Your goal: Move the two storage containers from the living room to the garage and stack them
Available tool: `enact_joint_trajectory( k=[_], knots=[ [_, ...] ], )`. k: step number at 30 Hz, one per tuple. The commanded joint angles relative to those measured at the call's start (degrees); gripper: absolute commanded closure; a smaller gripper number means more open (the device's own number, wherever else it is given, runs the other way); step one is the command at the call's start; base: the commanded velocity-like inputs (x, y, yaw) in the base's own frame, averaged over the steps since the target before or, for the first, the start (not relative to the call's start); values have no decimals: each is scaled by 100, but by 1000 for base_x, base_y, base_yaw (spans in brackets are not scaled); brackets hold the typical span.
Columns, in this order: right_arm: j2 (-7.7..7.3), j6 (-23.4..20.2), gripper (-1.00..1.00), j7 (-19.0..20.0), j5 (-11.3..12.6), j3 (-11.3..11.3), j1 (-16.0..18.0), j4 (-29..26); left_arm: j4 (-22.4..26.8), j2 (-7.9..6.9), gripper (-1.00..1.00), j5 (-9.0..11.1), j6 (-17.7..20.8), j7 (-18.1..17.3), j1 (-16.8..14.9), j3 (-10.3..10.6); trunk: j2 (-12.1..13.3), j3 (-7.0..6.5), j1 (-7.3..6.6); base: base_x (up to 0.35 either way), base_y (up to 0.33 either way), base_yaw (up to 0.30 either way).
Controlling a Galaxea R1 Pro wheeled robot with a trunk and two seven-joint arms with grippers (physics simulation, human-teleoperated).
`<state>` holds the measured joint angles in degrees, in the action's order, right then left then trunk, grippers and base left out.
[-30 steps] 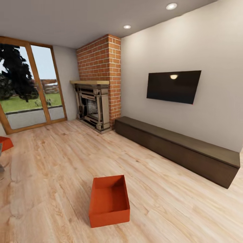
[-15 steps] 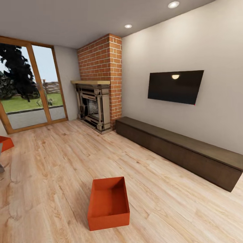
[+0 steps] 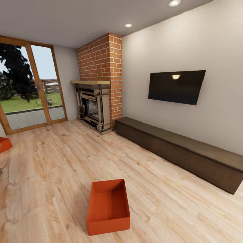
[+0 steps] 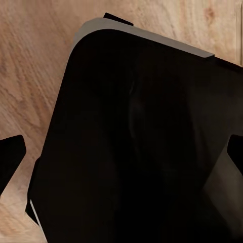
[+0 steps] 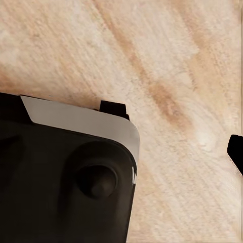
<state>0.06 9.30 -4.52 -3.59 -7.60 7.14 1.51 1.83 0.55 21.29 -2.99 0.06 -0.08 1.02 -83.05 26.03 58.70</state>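
Head view: orange box [image 3: 108,206] on wood floor [image 3: 54,168], second box [image 3: 4,144] at left edge, wrist views: black robot body [image 4: 136,152] over planks, gripper states unclear

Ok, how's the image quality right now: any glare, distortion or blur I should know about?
Head view: wide-angle stretch, so the cabinet and walls bend toward the edges; a ceiling light glints on the TV; the near container is sharp with a soft shadow, the other is cut by the frame. Left wrist view: a dark robot part blocks most of it. Right wrist view: soft, blurred wood floor.
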Motion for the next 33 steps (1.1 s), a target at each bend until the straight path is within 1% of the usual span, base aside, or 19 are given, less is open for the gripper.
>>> enact_joint_trajectory(
  k=[1, 18, 26, 33],
  knots=[
    [2, 17, -100, -31, -37, -31, 7, 16, 1, 2, -100, 33, -14, 2, 1, 13, -3, 5, 3, 243, 0, 0],
    [12, 10, -100, -36, -37, -42, 7, 16, 1, -2, -100, 33, -11, 2, -1, 13, -3, 5, 3, 209, 0, 8],
    [2, 10, -100, -33, -40, -40, 7, 16, 1, -2, -100, 33, -14, 2, -1, 12, -3, 5, 3, 50, 0, 188],
    [9, 20, -100, -38, -38, -40, 7, 16, 1, -2, -100, 33, -11, 2, 1, 12, -3, 5, 3, 2, 0, 34]
  ],
)
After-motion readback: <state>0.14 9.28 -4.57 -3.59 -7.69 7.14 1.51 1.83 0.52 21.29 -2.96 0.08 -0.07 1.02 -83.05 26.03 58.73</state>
